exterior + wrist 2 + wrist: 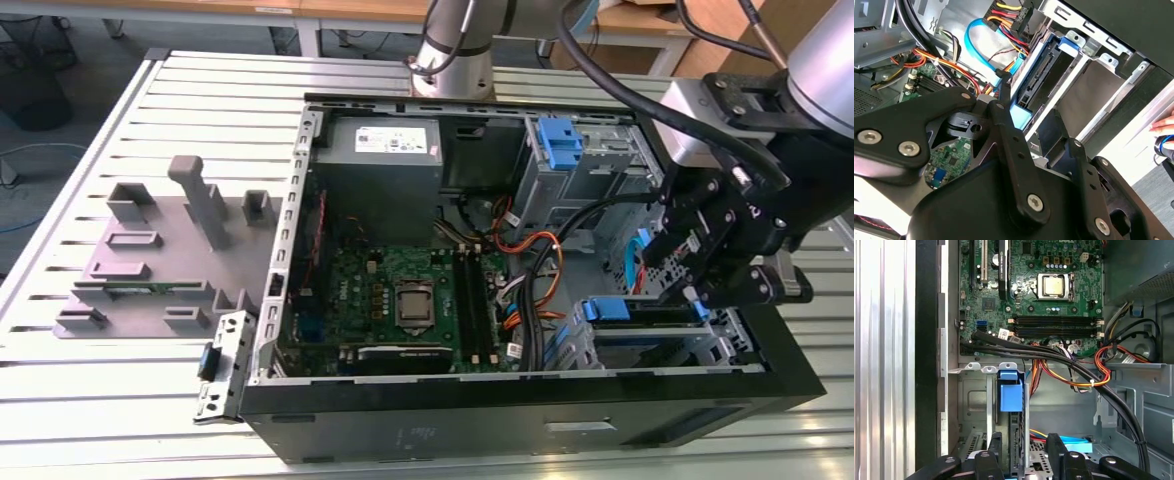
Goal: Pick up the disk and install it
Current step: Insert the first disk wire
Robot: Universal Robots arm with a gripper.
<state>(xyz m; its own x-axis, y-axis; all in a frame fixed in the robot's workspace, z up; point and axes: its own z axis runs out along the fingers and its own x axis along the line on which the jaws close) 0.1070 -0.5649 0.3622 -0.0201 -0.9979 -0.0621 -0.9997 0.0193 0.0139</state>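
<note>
In the exterior view, the black end effector point(701, 262) hangs over the open computer case's drive cage, at the view's right. The flat silver disk with blue plastic rails point(650, 312) sits directly below it, long axis along the bay. In the second wrist view, the disk point(1041, 82) stands edge-on just beyond the fingertips point(1002, 82). In the first wrist view, the fingers point(1055, 450) straddle the blue-tabbed disk point(1010, 395); whether they grip it I cannot tell.

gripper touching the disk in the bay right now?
Cannot tell. In the first wrist view the gripper straddles the disk standing in its bay, but no view shows the contact plainly.
</note>
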